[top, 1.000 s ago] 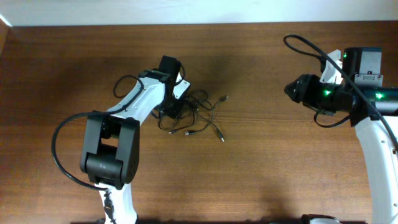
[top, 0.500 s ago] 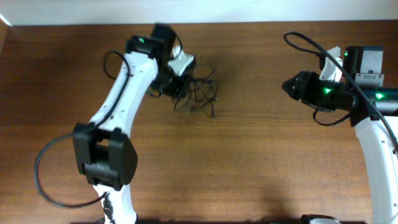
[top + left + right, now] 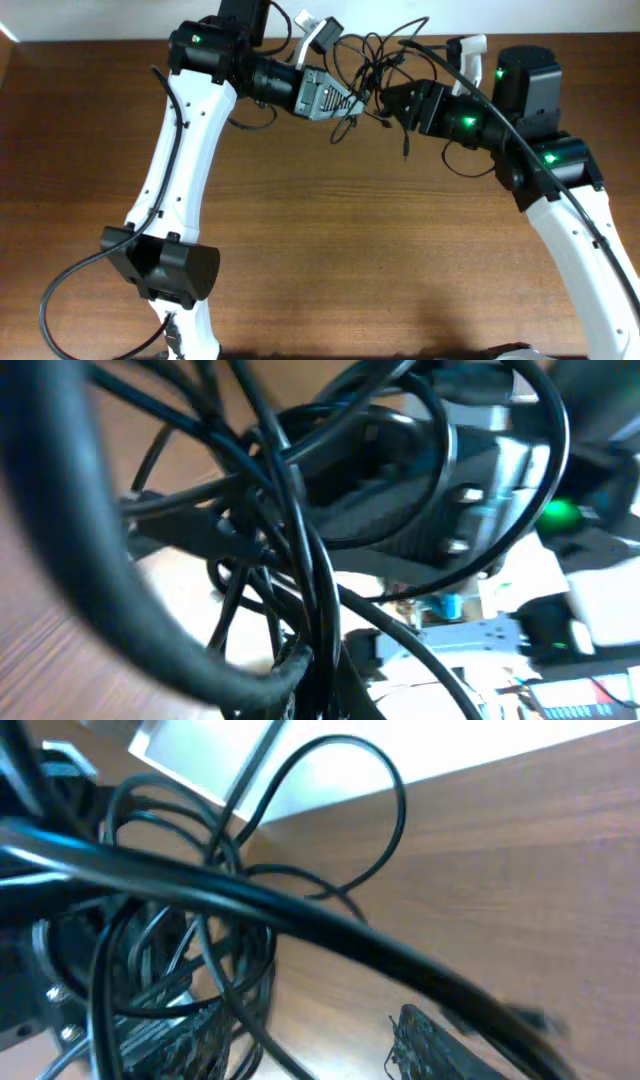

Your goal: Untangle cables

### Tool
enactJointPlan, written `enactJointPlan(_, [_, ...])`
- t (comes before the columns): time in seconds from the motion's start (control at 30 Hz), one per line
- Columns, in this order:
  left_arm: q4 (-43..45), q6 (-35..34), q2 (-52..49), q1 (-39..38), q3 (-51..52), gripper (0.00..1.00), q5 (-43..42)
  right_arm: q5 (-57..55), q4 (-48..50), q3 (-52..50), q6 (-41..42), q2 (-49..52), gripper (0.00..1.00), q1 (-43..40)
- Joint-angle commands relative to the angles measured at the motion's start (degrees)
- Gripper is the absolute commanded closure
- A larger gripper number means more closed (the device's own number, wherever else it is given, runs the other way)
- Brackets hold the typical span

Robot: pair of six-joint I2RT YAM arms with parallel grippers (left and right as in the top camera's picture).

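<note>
The cables [image 3: 366, 58] are a tangle of thin black cords hanging in the air at the back middle of the table, with loops above and loose ends dangling below. My left gripper [image 3: 346, 98] is shut on the tangle and holds it up. In the left wrist view the cords [image 3: 290, 540] fill the frame and run down into the left gripper [image 3: 322, 698]. My right gripper [image 3: 396, 102] is right beside the tangle, on its right, and looks open. In the right wrist view the cords [image 3: 200, 920] hang at the left, with one dark finger [image 3: 432, 1038] at the lower right.
The brown wooden table [image 3: 330, 240] lies below both arms. A white wall edge [image 3: 120, 15] runs along the back. A thicker black arm cable [image 3: 470, 85] arcs over the right arm and crosses the right wrist view [image 3: 330, 935].
My left arm has lifted the tangle off the table and carried it up, back and right. My right arm has swung left to meet it.
</note>
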State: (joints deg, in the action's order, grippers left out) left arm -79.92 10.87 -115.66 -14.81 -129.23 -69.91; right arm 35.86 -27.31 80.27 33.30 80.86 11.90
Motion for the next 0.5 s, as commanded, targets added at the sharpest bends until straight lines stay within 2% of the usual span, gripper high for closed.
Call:
enactJointPlan(0.0, [0.33,0.7,0.48,0.11,-1.01,1.0,-10.21,-0.92,2.67,0.74,1.29,1.09,0.47,0.48])
enactJointPlan(0.13, [0.39,-0.35,0.48,-1.66,-1.01,1.0,-11.69,3.78,7.76,0.74,1.75,2.64,0.47,0.48])
enactJointPlan(0.37, [0.35,-2.71,0.48,-1.49,-1.01,1.0,-5.4,12.17,10.43,0.76,1.7,2.78,0.47,0.42])
enactJointPlan(0.47, [0.35,-2.67,0.48,-1.62,-1.01,1.0,-10.27,9.31,10.12,0.74,1.68,3.65,0.48,0.48])
